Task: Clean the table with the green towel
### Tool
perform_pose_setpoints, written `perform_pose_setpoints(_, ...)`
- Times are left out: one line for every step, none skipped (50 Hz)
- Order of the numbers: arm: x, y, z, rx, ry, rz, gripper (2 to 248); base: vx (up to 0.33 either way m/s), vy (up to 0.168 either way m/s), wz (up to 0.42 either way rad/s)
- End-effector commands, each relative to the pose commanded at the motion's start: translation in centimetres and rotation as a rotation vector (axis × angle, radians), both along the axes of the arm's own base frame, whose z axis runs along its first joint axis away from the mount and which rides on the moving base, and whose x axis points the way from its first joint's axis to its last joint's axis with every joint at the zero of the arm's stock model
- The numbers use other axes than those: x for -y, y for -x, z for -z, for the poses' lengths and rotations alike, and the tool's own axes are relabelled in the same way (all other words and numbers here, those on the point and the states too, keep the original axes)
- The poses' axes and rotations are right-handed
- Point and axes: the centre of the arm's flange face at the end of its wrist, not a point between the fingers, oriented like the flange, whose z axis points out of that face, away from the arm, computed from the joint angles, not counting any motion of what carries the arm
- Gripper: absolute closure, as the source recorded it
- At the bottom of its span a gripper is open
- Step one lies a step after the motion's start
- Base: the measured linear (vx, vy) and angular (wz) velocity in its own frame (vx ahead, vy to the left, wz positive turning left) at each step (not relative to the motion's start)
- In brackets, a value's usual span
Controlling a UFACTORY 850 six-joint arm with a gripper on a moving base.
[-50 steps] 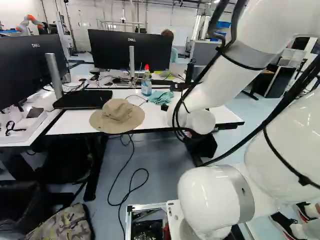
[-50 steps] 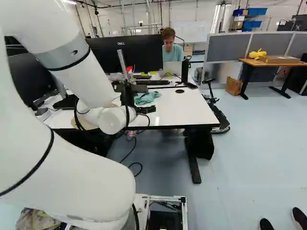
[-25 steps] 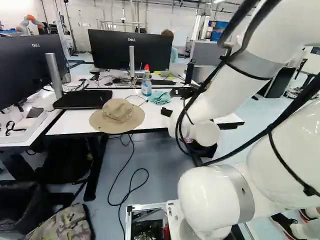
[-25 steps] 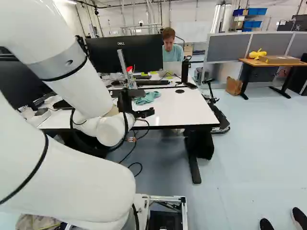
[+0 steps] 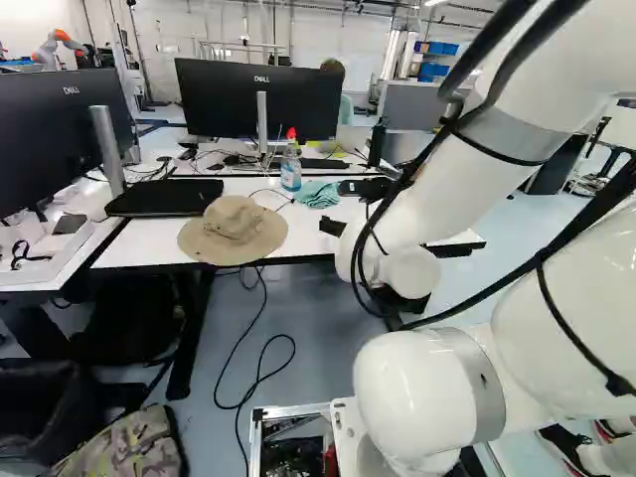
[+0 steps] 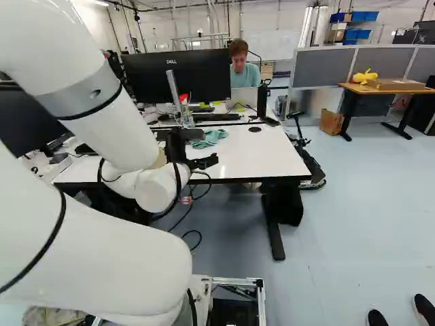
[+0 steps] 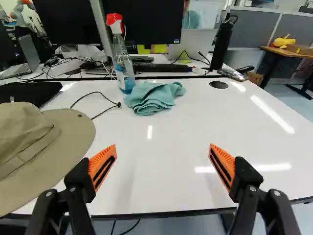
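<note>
My gripper (image 6: 202,162) is low at the table's near edge in the right base view, partly hidden by the arm. In the wrist view the gripper (image 7: 163,149) is open, its orange-padded fingers wide apart with only white tabletop (image 7: 156,171) seen between them. Ahead of it lies the crumpled green towel (image 7: 154,97), a short way off and untouched, on the far part of the table. The towel (image 5: 318,194) also shows in full in the left base view, beside the spray bottle (image 5: 290,171).
A tan hat (image 5: 234,231) lies beside one finger, its brim reaching the table's near edge. Behind it sits a black laptop-like slab (image 5: 164,197). A thin cable (image 7: 105,110) runs on the table near the towel. Monitors and a black bottle (image 7: 223,43) stand farther back.
The arm has shifted slightly to the right in the left base view, and the gripper has come back a little from the towel, which now shows more fully there. The base has not moved.
</note>
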Motion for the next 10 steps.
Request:
perform_pose_setpoints(0.0, 0.0, 0.0, 0.0, 0.0, 0.0, 3, 0.0, 0.0, 0.0)
perform_pose_setpoints(0.0, 0.0, 0.0, 0.0, 0.0, 0.0, 3, 0.0, 0.0, 0.0)
perform_pose_setpoints(0.0, 0.0, 0.0, 0.0, 0.0, 0.0, 3, 0.0, 0.0, 0.0)
perform_pose_setpoints(0.0, 0.0, 0.0, 0.0, 0.0, 0.0, 3, 0.0, 0.0, 0.0)
perform_pose_setpoints(0.0, 0.0, 0.0, 0.0, 0.0, 0.0, 3, 0.0, 0.0, 0.0)
perform_pose_setpoints(0.0, 0.0, 0.0, 0.0, 0.0, 0.0, 3, 0.0, 0.0, 0.0)
perform_pose_setpoints(0.0, 0.0, 0.0, 0.0, 0.0, 0.0, 3, 0.0, 0.0, 0.0)
perform_pose_setpoints(0.0, 0.0, 0.0, 0.0, 0.0, 0.0, 3, 0.0, 0.0, 0.0)
perform_pose_setpoints(0.0, 0.0, 0.0, 0.0, 0.0, 0.0, 3, 0.0, 0.0, 0.0)
perform_pose_setpoints(0.0, 0.0, 0.0, 0.0, 0.0, 0.0, 3, 0.0, 0.0, 0.0)
